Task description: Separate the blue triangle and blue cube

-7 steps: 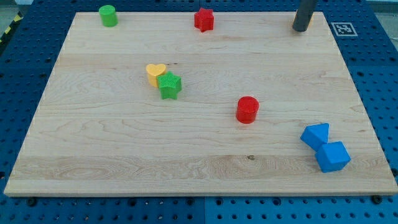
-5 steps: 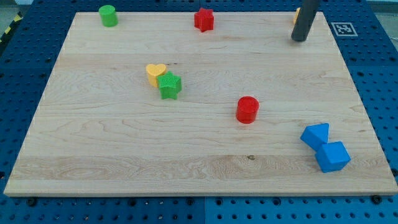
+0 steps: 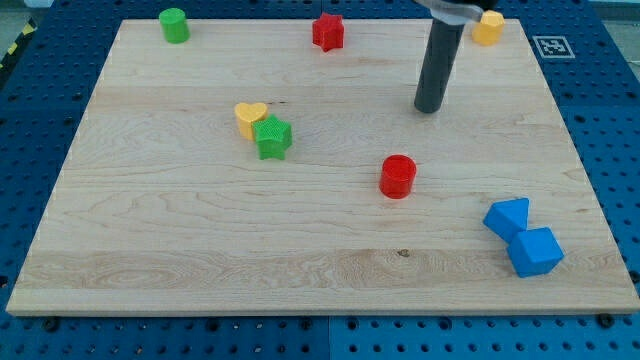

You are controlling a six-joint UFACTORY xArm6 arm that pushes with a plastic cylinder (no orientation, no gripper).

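Since the earlier frame my tip (image 3: pixel 429 108) has slid down-left, fingerless, well apart from the touching blue triangle (image 3: pixel 507 217) and blue cube (image 3: pixel 535 251), so separation is not begun.

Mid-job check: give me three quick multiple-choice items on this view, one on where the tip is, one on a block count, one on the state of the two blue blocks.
1. Where is my tip?
A. Touching the blue cube
B. Above the red cylinder, toward the view's top, touching no block
C. Between the yellow heart and green star

2. How many red blocks are on the board?
A. One
B. Two
C. Three

3. How do the blue triangle and blue cube lie?
A. Touching, at the view's bottom right
B. Far apart, at opposite edges
C. Stacked on each other

Answers:
1. B: bare board lies between the tip and the red cylinder.
2. B: that cylinder plus the red star.
3. A: the blue triangle meets the blue cube, so they are not yet separated.
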